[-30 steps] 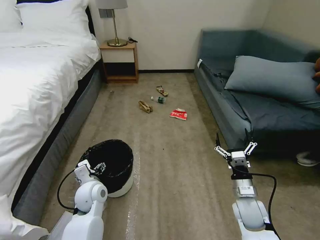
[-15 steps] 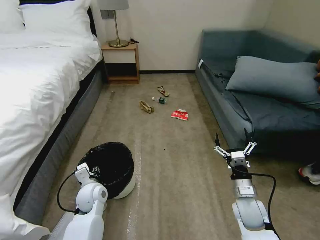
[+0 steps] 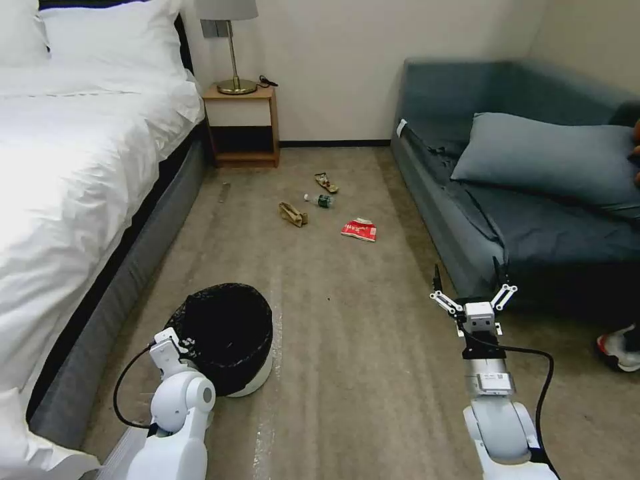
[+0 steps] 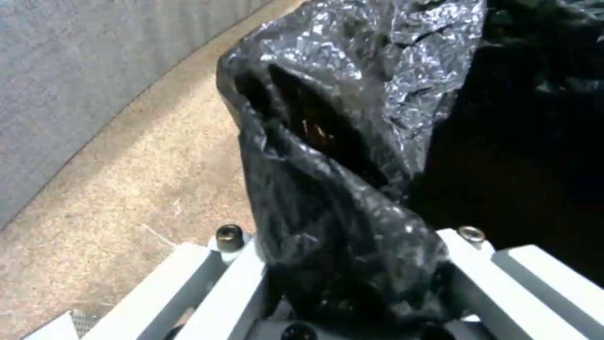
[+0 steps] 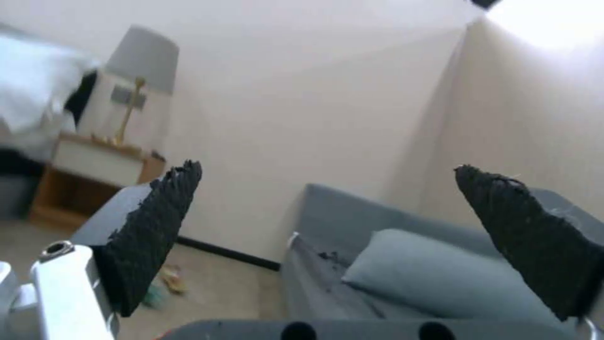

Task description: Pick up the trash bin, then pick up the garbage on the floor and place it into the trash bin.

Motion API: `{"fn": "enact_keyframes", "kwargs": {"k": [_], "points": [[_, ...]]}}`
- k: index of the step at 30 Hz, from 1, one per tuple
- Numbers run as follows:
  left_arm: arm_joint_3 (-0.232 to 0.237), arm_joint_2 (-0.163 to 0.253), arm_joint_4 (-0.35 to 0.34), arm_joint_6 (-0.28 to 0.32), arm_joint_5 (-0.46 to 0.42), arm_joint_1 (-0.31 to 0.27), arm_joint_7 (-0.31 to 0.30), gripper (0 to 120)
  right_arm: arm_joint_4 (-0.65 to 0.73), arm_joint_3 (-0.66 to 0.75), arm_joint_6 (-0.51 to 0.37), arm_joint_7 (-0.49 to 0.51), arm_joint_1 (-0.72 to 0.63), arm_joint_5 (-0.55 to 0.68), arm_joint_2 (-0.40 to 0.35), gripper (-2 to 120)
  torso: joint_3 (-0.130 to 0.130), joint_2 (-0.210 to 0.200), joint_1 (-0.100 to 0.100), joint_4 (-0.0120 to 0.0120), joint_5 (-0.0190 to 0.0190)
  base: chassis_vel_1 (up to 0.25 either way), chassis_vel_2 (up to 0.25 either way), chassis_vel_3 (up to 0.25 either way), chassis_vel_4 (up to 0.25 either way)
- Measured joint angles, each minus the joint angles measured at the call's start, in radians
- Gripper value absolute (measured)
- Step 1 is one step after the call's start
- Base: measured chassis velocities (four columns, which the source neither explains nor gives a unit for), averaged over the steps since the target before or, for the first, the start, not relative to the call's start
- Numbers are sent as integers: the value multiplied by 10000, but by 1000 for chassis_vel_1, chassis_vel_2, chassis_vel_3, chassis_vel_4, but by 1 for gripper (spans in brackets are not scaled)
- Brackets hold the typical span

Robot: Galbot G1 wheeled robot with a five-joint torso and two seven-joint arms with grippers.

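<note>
The trash bin [image 3: 230,337] is on the floor by the bed, and its near rim is pinched tight by the left hand [image 3: 175,345]. It should be lifted slowly and kept level. The right hand [image 3: 470,293] is held wide open and empty.

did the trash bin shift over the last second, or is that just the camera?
Yes. The trash bin, its rim held by the left pincer, has shifted slightly right, away from the bed; the nightstand barely moved in view.

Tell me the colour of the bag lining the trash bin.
Black and crinkly, glossy where light catches it; the bag shows best in the left wrist view.
</note>
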Motion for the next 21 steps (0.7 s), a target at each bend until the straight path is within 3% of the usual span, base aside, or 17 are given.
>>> {"fn": "enact_keyframes", "kwargs": {"k": [2,5,9,21], "points": [[-2,-1,-177,-55,117,188,72,8,157,-161,-331,-181,-100,1468,-92,100,2,-1,1,-1,-4,0,0,0,0],[-7,7,-480,-72,307,435,216,8,288,-219,-525,-274,-162,2186,-147,100,3,-2,1,-3,-12,0,0,0,0],[19,2,-1125,-130,1007,801,642,7,335,-317,-454,-333,-180,2662,-175,100,6,-4,2,-5,-15,0,0,0,0],[46,19,-3031,-210,1935,1439,996,4,227,-371,483,-512,-117,2654,-83,100,2,-3,1,-1,2,0,0,0,0]]}}
